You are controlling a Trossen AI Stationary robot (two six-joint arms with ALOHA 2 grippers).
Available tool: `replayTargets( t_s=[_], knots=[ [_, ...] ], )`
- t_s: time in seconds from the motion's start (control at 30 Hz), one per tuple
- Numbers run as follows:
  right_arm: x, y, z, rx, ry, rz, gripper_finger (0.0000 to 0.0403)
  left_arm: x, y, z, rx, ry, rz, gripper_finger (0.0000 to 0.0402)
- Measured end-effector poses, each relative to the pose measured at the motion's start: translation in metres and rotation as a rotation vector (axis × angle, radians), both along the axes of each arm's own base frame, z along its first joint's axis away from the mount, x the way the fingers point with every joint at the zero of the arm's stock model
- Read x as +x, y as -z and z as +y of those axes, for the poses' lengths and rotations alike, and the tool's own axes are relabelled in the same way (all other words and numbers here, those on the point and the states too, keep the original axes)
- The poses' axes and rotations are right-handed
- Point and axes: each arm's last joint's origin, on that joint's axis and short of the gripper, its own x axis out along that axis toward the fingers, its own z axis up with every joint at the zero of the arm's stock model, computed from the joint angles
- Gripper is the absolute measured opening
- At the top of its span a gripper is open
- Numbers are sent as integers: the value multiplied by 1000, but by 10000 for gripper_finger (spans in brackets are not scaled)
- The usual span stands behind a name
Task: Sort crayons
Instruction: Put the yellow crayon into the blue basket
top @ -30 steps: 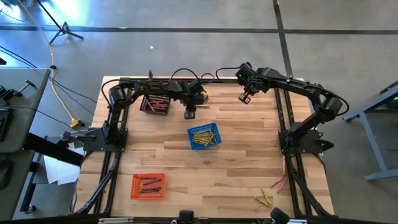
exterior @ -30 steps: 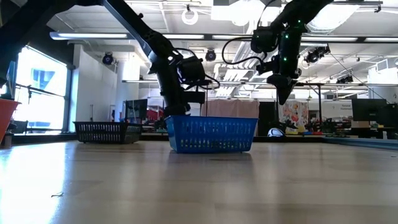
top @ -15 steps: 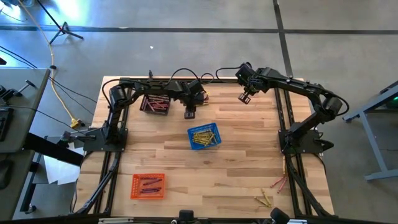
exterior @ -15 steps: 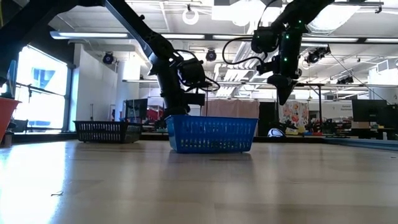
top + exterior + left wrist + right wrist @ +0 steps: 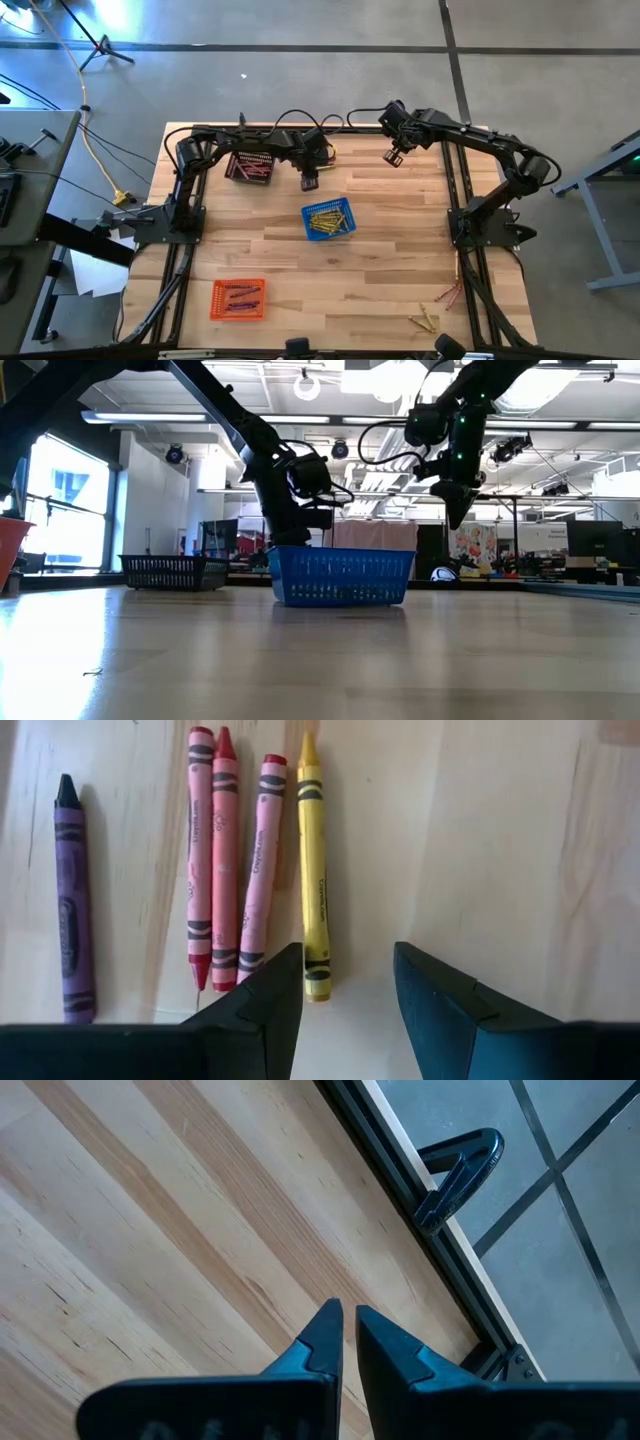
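The left arm's two dark fingers [image 5: 270, 1010] are standing apart and grasping nothing, hovering just above five loose wax crayons lying side by side on the pale wooden table [image 5: 390, 260]. Going from left to right in the left wrist view, these are one purple crayon [image 5: 72, 900], three red-pink crayons [image 5: 228, 860] touching each other, and one yellow crayon [image 5: 314, 870] whose lower end is sitting between the spread fingers. The left gripper [image 5: 309, 181] is hanging near the table's far edge, just beside the black mesh basket [image 5: 251, 166], which is holding several red-pink sticks.

Only the high view is showing the whole layout: one orange mesh basket [image 5: 238, 299] with purple crayons near the front left, one blue mesh basket [image 5: 328, 221] with yellow crayons in the middle, and a few stray crayons [image 5: 432, 315] lying near the front right corner. Wide bare wood is lying open between the baskets. The low view is showing the blue and black baskets, with a sliver of the orange one at its left edge, and none of the loose crayons.

The right gripper [image 5: 394, 155] is hovering high over the far right part of the table, its fingers [image 5: 318, 1342] clenched together on nothing, close to the black frame rail [image 5: 400, 1190] along the table's edge, with grey floor beyond.
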Motion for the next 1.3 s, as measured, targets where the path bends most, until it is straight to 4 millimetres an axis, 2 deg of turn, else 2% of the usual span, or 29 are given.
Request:
replayTargets(
  t_s=[0.2, 0.33, 0.53, 0.73, 0.9, 1.07, 1.3],
  knots=[
    [0, 0, 0, 0, 0, 0, 16, -7, 3, -5, -87, -75, 69, 129],
    [0, 0, 0, 0, 0, 0, 16, -11, 15, -9, -134, -46, 137, 102],
    [1, 0, 0, 0, -2, -7, 16, -6, 15, -6, -127, -71, 110, 81],
    [1, 0, 0, 1, -3, -13, 16, -1, 8, -5, -125, -69, 109, 89],
    [1, 0, 0, 2, -4, -17, 16, 3, 4, -13, -143, -11, 148, 103],
    [1, 0, 0, 11, -8, -25, 16, 10, -1, -19, -161, 90, 123, 118],
    [2, 0, 0, 24, -13, -35, 16, 16, -3, -17, -133, 102, 55, 130]
  ],
)
